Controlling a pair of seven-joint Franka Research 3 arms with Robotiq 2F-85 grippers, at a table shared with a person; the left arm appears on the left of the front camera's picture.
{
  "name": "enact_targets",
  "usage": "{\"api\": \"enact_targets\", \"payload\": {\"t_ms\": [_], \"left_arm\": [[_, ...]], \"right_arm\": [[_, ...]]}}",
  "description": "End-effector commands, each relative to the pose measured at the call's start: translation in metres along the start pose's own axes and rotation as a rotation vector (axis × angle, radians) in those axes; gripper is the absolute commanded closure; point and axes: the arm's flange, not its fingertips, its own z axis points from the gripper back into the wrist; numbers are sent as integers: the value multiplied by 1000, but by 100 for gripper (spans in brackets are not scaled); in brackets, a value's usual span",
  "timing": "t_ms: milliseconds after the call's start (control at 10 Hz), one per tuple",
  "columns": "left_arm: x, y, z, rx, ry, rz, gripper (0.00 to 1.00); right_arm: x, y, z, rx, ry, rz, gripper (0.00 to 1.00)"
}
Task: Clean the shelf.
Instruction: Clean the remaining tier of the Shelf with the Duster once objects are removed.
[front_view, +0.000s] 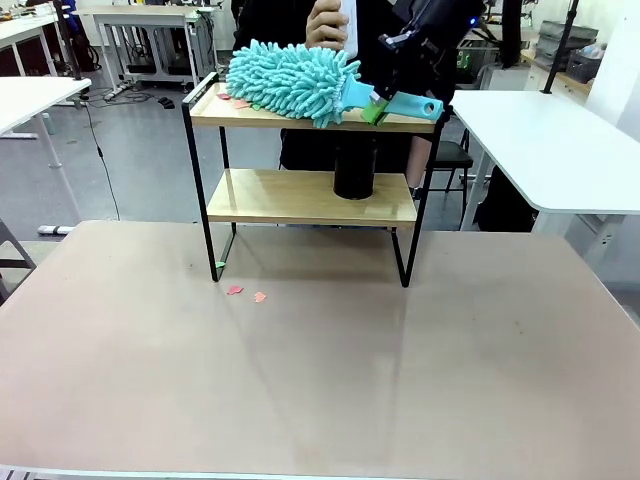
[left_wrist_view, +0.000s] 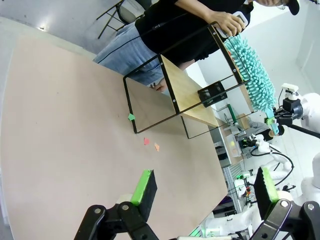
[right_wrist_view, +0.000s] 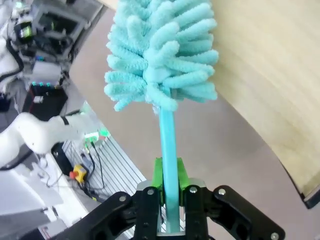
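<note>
The shelf (front_view: 300, 195) stands at the table's far middle, with a fluffy teal duster (front_view: 290, 80) lying on its top board. My right gripper (front_view: 378, 106) comes down from the upper right, shut on the duster's teal handle (right_wrist_view: 169, 150) at the board's right end. In the right wrist view the duster head (right_wrist_view: 160, 55) sits beside the wooden board (right_wrist_view: 270, 75). Several small paper scraps (front_view: 234, 100) lie at the top board's left end. My left gripper (left_wrist_view: 205, 192) hangs open above the table, well away from the shelf (left_wrist_view: 190, 92).
A black cup (front_view: 354, 170) stands on the lower board. Pink (front_view: 234, 290), orange (front_view: 260, 296) and green (front_view: 220, 264) scraps lie on the beige table (front_view: 320, 380) near the shelf's left front leg. Behind the shelf, a person's hand (front_view: 325, 25) holds a white object.
</note>
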Motion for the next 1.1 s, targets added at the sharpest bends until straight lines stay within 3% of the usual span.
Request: {"api": "enact_targets", "payload": {"t_ms": [0, 400, 600, 1000], "left_arm": [[0, -1, -1, -15, -11, -23, 0], [0, -1, -1, -15, -11, -23, 0], [0, -1, -1, -15, -11, -23, 0], [0, -1, -1, -15, -11, -23, 0]], "right_arm": [[4, -9, 8, 27, 27, 128, 88], [-21, -16, 27, 42, 119, 325, 88], [-36, -18, 32, 144, 181, 447, 88], [-51, -32, 41, 233, 100, 424, 88]]}}
